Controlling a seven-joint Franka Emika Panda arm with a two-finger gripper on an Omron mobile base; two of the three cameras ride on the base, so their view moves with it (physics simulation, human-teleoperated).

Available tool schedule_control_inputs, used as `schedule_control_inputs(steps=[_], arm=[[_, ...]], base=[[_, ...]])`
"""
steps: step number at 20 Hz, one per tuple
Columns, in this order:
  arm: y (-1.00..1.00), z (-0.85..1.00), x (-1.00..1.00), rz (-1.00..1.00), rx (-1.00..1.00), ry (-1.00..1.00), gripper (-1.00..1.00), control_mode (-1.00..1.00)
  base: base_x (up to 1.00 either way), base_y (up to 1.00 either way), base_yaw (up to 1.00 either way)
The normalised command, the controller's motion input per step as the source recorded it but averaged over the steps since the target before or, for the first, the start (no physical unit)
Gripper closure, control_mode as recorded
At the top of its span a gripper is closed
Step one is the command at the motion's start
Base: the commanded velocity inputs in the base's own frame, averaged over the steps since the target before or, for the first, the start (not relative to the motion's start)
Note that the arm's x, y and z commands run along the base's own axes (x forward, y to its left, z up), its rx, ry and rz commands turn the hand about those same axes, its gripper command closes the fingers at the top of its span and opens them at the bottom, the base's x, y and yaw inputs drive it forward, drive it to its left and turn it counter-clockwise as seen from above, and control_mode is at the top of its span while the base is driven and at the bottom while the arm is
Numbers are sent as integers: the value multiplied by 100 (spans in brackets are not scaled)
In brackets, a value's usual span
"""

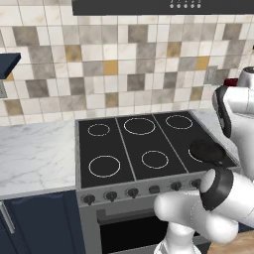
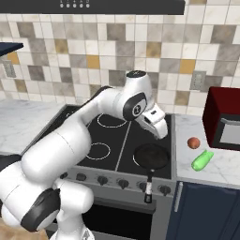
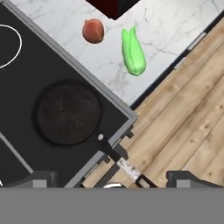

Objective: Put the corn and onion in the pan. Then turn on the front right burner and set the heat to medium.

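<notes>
Your black glass cooktop point(image 2: 123, 140) carried the small shallow black frying pan point(image 2: 152, 156) on its front right ring, empty, handle pointing out over the front edge. On the white marble counter point(image 2: 220, 164) just right of it lay the bright green ear of corn point(image 2: 202, 160) and the round reddish onion point(image 2: 193, 143), near each other but apart. Your two-finger gripper point(image 3: 112, 177) hung above the pan, spread wide, holding nothing; the onion looked likely to roll from an off-centre pinch, and a low swing could clip the handle.

Robot arm hides the handle of the pan point(image 1: 206, 151) on the front right burner point(image 1: 194, 155) in the left view
</notes>
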Motion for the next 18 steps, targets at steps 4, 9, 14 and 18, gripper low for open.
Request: schedule_control_inputs(steps=[4, 9, 14, 18], arm=[[-91, -7, -1, -20, 7, -3, -100, -100], [-55, 1, 0, 5, 8, -1, -100, -100], [-23, 0, 0, 13, 2, 1, -100, -100], [-21, 0, 0, 12, 0, 0, -100, -100]], base=[[0, 0, 0], [0, 0, 0], [0, 0, 0], [0, 0, 0]])
